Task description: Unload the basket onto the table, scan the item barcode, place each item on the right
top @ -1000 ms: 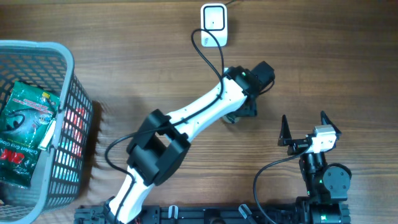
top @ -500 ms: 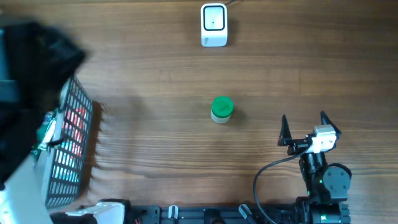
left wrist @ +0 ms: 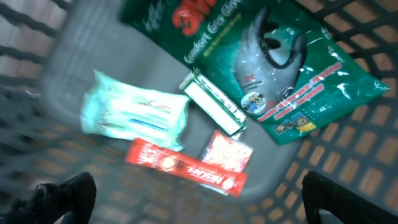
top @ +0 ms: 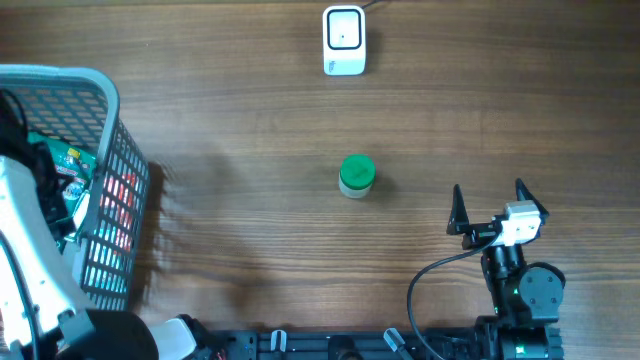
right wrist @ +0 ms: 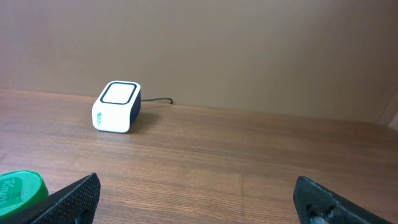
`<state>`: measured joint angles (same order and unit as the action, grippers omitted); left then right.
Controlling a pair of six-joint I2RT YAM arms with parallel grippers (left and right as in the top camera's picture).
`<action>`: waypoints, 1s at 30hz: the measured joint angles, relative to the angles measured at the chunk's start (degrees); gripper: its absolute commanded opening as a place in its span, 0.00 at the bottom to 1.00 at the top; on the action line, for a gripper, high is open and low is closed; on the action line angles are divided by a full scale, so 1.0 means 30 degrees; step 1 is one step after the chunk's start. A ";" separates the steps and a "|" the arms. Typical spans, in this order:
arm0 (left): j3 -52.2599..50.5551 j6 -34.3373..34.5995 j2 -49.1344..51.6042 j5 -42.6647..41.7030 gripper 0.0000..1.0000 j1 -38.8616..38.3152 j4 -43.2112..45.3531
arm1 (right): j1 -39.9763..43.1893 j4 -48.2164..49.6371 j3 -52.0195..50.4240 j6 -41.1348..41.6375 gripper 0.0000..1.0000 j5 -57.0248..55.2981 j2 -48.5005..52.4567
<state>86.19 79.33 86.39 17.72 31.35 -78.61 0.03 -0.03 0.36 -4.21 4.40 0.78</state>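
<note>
Left edge: basket (top: 110, 150), perhaps snack packets (left wrist: 280, 62); left gripper (left wrist: 199, 199) above, spread wide. Centre: green-lidded jar (top: 357, 175). Far edge: scanner (top: 344, 40). Right gripper (top: 490, 205): wide.

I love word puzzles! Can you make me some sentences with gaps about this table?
The jar mid-table has a ____ lid.
The scanner is coloured ____.
The left gripper hangs over the basket with its jaws ____.
The right gripper holds ____.
Missing words: green, white, open, nothing.

Grey mesh basket (top: 112, 215) at wooden table's (top: 240, 120) left edge
</note>
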 measured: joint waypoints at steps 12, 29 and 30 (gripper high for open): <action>-0.8502 0.1967 0.1100 -0.0204 1.00 0.0080 1.2036 | 0.0000 0.0000 0.0000 0.0000 1.00 0.0000 0.0000; -0.8531 0.0750 0.4816 0.0648 0.20 0.0058 1.3500 | 0.0000 0.0000 0.0000 0.0000 1.00 0.0007 0.0000; -0.8531 0.0393 0.4816 0.0641 0.20 0.0058 1.3500 | 0.0000 0.0000 0.0000 0.0000 1.00 0.0007 0.0000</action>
<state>60.60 80.51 100.84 19.64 31.53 -38.11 0.03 -0.03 0.36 -4.21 4.43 0.78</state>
